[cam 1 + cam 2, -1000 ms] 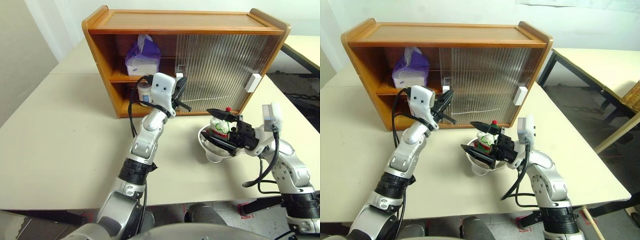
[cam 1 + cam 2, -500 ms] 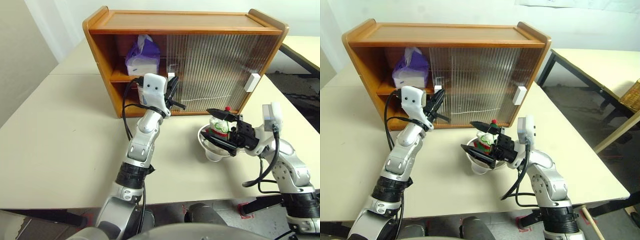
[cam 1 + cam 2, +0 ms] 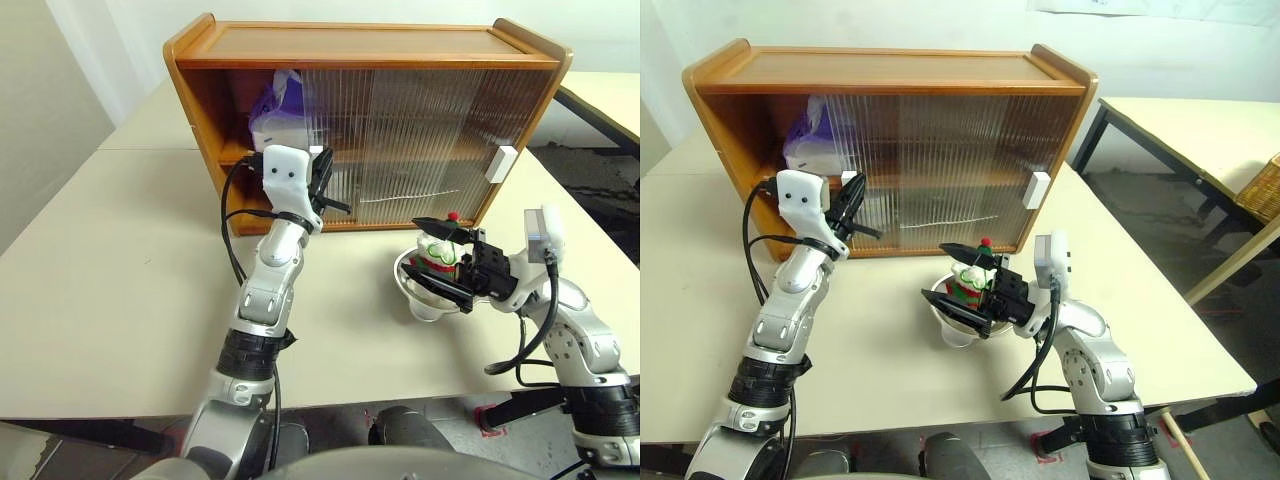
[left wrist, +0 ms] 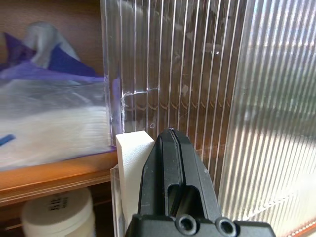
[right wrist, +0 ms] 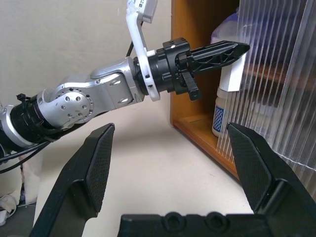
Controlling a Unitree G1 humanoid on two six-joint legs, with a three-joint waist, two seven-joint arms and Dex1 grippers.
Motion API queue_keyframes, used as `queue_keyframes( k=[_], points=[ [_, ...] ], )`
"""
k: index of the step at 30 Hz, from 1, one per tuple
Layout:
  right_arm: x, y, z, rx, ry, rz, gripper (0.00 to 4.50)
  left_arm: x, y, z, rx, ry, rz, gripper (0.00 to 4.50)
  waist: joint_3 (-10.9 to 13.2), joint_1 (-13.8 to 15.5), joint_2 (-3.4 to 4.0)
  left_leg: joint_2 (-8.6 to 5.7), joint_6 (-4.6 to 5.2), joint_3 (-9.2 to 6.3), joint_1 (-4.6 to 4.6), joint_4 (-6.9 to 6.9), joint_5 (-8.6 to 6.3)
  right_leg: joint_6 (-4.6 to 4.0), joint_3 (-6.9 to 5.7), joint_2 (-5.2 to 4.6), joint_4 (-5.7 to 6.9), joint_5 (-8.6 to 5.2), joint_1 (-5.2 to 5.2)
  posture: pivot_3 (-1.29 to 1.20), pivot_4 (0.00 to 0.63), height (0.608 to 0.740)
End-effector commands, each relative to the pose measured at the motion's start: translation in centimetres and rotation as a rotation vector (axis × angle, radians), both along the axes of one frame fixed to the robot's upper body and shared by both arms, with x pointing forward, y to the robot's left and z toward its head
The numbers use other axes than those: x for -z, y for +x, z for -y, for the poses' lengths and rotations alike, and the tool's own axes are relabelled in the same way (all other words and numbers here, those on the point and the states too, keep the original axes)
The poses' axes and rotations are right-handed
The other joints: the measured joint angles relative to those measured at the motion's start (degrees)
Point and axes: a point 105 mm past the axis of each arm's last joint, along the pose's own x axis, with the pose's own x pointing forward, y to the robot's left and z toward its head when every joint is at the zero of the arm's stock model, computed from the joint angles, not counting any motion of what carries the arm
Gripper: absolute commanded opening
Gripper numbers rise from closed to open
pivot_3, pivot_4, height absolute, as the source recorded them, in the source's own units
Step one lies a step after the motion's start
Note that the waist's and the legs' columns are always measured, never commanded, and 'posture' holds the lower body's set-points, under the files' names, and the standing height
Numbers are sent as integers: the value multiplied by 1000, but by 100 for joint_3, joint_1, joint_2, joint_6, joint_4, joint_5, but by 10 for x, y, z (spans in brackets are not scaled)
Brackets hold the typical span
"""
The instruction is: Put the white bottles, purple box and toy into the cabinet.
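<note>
Left claw (image 4: 170, 143) slid cabinet (image 3: 360, 45) door (image 3: 380, 140) leftward; handle (image 4: 132, 168) beside fingers.

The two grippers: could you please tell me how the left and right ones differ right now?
The left gripper has its fingers shut, while the right gripper stands wide open. The left's tips are at a sliding door's white handle on the cabinet; the right hovers around the toy in the bowl, not gripping it. Both have two black fingers.
</note>
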Motion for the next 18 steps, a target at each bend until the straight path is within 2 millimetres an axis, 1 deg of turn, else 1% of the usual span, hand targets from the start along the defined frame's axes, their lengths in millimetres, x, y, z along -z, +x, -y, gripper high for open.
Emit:
queue_keyframes(
  k=[1, 4, 9, 14, 16, 18],
  points=[
    [0, 0, -2, -17, -17, 2, 4500, 7, 3, -31, -117, 10, -32, 23, 0, -1, 0, 0, 0, 0, 0, 0, 0, 0, 0, 0, 0, 0, -1, -135, 0, 740],
    [-1, 2, -1, -21, -17, 6, 4500, 9, 2, -44, -162, 15, -36, 23, 0, -11, 0, 0, -1, 1, 10, -3, 0, 1, 0, 0, 5, -1, 0, -130, 0, 740],
    [-1, 3, -2, -28, -19, 8, 4500, 7, 1, -60, -202, 47, -26, 23, 0, -2, 0, 0, -3, 2, 20, -11, 1, 8, -2, 0, 17, -5, -1, -123, 0, 740],
    [-1, 5, -2, -29, -19, 11, 4500, 11, -4, -79, -254, 62, -36, 23, 0, 0, 0, 0, -5, 2, 24, -20, 2, 6, -2, 0, 19, -4, -3, -120, 0, 740],
    [-1, 5, -2, -30, -20, 10, 4500, 11, -4, -86, -271, 68, -38, 23, 0, 8, 0, 0, -7, 2, 23, -28, 3, 0, -1, 0, 19, -3, -7, -117, 0, 740],
    [-1, 6, -2, -31, -20, 10, 4500, 10, -4, -91, -286, 75, -35, 23, 0, 28, 0, 0, -11, 1, 20, -34, 5, -35, -1, 0, 18, 14, -10, -114, 0, 740]
  ],
)
